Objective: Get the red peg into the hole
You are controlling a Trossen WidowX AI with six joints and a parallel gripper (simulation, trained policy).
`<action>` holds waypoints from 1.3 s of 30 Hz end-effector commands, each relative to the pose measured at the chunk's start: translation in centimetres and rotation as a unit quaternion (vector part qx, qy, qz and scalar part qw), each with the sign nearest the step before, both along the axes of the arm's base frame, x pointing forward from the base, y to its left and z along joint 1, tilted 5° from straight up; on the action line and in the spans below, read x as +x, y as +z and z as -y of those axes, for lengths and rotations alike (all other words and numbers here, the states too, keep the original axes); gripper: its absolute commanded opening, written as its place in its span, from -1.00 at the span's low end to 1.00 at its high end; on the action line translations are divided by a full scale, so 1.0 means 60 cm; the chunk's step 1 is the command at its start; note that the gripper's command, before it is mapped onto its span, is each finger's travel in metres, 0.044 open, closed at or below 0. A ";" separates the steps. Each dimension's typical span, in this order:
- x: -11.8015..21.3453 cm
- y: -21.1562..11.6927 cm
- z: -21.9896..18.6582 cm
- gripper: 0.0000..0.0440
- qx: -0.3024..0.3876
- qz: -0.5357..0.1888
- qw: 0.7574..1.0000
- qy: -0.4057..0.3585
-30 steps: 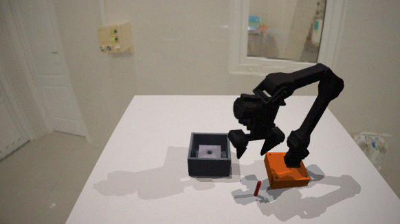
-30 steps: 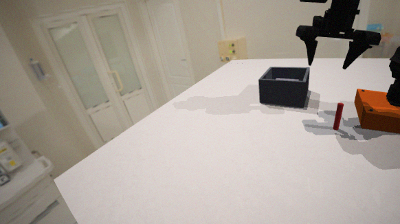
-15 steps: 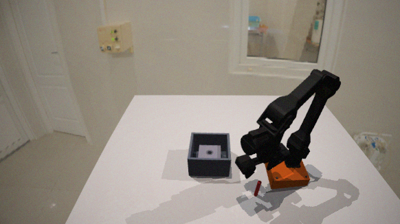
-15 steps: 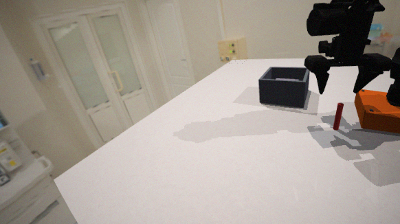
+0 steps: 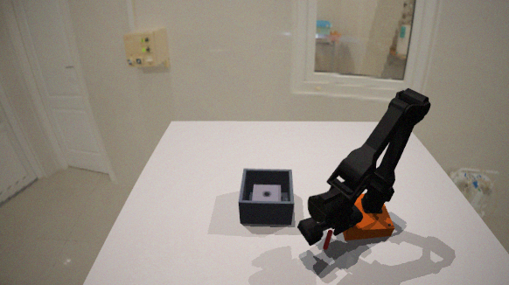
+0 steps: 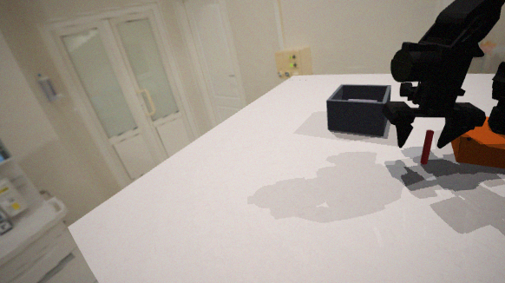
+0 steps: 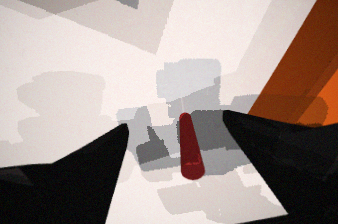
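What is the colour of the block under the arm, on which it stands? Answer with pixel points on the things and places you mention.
The block [image 5: 369, 233] [image 6: 477, 156] [image 7: 335, 95] is orange; the top view shows it best.

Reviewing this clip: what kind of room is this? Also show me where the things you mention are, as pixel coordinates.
Possibly a clinic or lab room: a cream wall box [image 5: 146, 48] [image 6: 293, 62], an interior window [image 5: 304, 32] and glazed double doors [image 6: 105, 75] suggest it.

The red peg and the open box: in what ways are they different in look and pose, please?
The red peg is a slim round rod, while the open box is square-sided and hollow. The peg is dark red; the box is dark blue-grey. The peg stands on end, taller than it is wide, whereas the box sits broad and low, its open top facing up. Both stand on the same white table.
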State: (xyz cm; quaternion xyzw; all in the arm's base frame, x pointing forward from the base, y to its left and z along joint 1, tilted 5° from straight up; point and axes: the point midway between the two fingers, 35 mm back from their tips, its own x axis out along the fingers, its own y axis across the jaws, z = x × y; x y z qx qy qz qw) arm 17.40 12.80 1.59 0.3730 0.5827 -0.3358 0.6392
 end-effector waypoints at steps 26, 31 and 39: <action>0.041 0.042 0.006 -0.98 0.000 0.022 0.999 0.049; 0.068 0.077 0.016 -1.00 -0.015 0.046 0.997 0.062; 0.113 0.131 0.041 -1.00 -0.036 0.077 0.994 0.068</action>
